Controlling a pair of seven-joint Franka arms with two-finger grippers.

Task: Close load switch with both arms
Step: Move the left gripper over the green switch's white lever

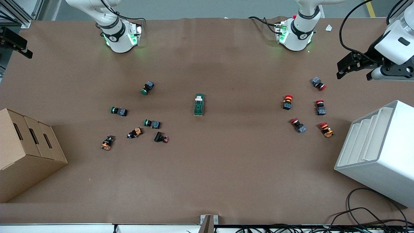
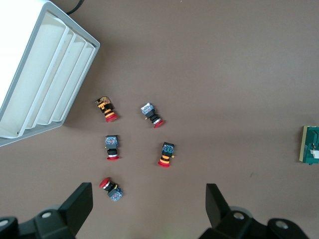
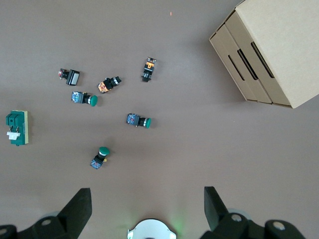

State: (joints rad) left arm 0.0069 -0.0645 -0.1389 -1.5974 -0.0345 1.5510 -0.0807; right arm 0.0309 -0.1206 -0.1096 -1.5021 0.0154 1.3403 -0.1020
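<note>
The load switch, a dark green oblong block with a white lever piece, lies in the middle of the brown table. It also shows at the edge of the left wrist view and in the right wrist view. My left gripper is open and empty, up in the air at the left arm's end of the table, over the red-capped push buttons. My right gripper is open and empty, high over the right arm's own green-lit base; it shows at the left edge of the front view.
Several red-capped push buttons lie toward the left arm's end, beside a white slotted rack. Green-capped and other small push buttons lie toward the right arm's end, near a cardboard box.
</note>
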